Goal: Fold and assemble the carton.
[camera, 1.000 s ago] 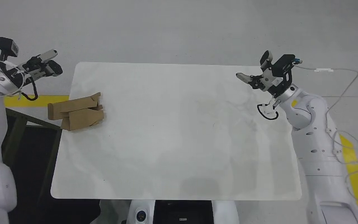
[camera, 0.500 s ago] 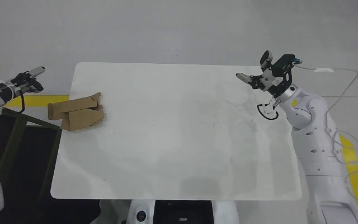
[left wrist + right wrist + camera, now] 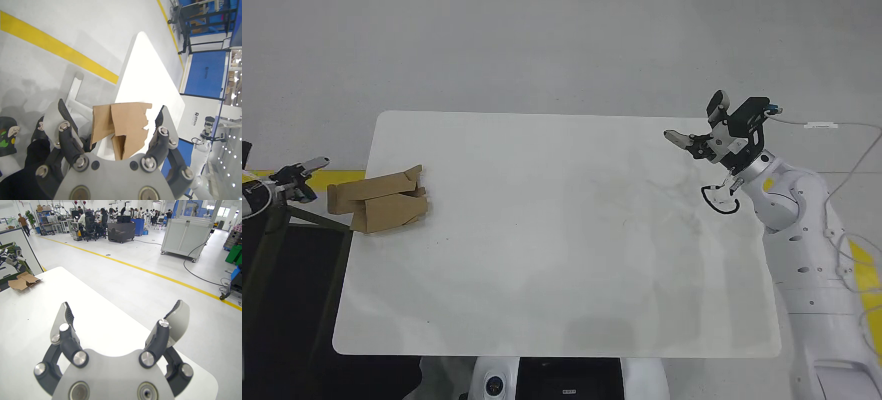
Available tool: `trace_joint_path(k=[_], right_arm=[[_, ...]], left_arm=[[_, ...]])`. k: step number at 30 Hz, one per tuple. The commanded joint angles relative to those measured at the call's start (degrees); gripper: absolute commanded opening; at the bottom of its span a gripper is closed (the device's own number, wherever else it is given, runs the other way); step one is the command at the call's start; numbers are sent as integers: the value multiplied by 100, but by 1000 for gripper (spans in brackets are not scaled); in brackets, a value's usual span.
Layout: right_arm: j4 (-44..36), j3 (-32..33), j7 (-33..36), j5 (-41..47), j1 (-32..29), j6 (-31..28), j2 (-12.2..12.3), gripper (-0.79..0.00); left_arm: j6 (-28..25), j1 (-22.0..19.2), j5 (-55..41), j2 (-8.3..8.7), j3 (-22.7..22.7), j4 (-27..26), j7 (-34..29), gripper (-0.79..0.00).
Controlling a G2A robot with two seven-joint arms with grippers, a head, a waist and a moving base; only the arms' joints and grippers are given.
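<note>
One large white table with rounded corners (image 3: 562, 250) carries the work, and on it you have a single piece: a flattened brown cardboard carton (image 3: 377, 200) with its flaps loosely splayed. It lies at the table's left edge, toward the far-left corner, and its outer end overhangs that edge. From the right wrist view you see the same carton (image 3: 23, 283) well away across the tabletop, and from the left wrist view it (image 3: 121, 128) sits straight ahead of that arm's fingers.

Compared with a second ago, your left gripper (image 3: 314, 163) has moved. It was up beside the far-left corner, and it has since swung outward and back toward the robot. Now it hangs off the table, beyond the left edge and near the carton's overhanging end, with a gap between them in the top view. In its own wrist view the left gripper (image 3: 111, 106) has its fingers spread wide and grips nothing.

Your right gripper (image 3: 690, 120) has not shifted: it hangs over the far-right corner, well apart from the carton. Its fingers (image 3: 122, 303) are likewise spread, with bare tabletop under them. The carton lies where it lay before.
</note>
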Motion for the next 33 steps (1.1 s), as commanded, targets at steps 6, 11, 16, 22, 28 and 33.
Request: trace_joint_path(k=[6,11,16,22,28,33], right_arm=[[0,0,0,0,0,0,0,0],[0,0,0,0,0,0,0,0],[0,0,0,0,0,0,0,0],[0,0,0,0,0,0,0,0],[0,0,0,0,0,0,0,0],[0,0,0,0,0,0,0,0]], left_arm=[[237,89,575,-38,278,-30,212,0],[236,94,532,-107,328,-26,120,0],[190,87,462,-163,361,-17,-13,-126],[222,66,402,-192,375,31,-62,-785],[251,39,3,-201,236,110,-163,-785],[107,31,-307,-162,109,89,-383,-785]])
